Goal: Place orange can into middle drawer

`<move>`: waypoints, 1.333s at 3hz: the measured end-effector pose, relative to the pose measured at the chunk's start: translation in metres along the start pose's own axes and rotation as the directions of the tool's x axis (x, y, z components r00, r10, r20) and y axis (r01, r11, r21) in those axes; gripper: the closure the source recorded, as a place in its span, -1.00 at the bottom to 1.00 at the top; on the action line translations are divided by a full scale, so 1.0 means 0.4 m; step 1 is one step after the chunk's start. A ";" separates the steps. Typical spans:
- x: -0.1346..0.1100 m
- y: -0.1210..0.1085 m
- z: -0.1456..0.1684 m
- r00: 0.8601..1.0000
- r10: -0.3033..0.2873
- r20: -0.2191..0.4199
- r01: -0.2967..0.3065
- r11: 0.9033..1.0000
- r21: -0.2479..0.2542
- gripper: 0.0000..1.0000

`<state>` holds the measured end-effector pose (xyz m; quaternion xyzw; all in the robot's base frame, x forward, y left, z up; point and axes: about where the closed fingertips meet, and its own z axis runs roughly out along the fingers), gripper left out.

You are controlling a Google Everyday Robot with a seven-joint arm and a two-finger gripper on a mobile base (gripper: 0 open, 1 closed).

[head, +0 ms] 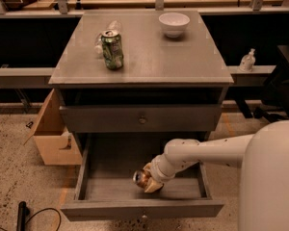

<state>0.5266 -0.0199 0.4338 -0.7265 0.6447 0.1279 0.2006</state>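
Observation:
The middle drawer (106, 186) is pulled open below the shut knobbed drawer (142, 120). My gripper (148, 181) reaches from the right, down inside the open drawer near its floor. It is part open around the orange can (141, 178), which lies tilted on its side with the silver lid facing left. The can sits low, at or just above the drawer floor, near the middle.
On the cabinet top (183, 57) stand a green drink can (112, 49) and a white bowl (174, 23). A cardboard box (53, 134) sits on the floor to the left of the cabinet. A white bottle (247, 60) stands on a ledge at the right.

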 end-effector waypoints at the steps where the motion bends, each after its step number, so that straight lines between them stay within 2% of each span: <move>1: 0.007 -0.012 -0.045 0.998 0.034 -0.055 -0.031 0.998 0.053 -0.10; 2: 0.006 -0.022 -0.131 0.995 0.056 -0.078 -0.048 0.994 0.094 0.35; 3: 0.002 -0.022 -0.205 0.991 0.078 -0.107 -0.067 0.993 0.099 0.82; 4: -0.015 -0.027 -0.290 0.992 0.107 -0.071 -0.099 0.990 0.099 1.00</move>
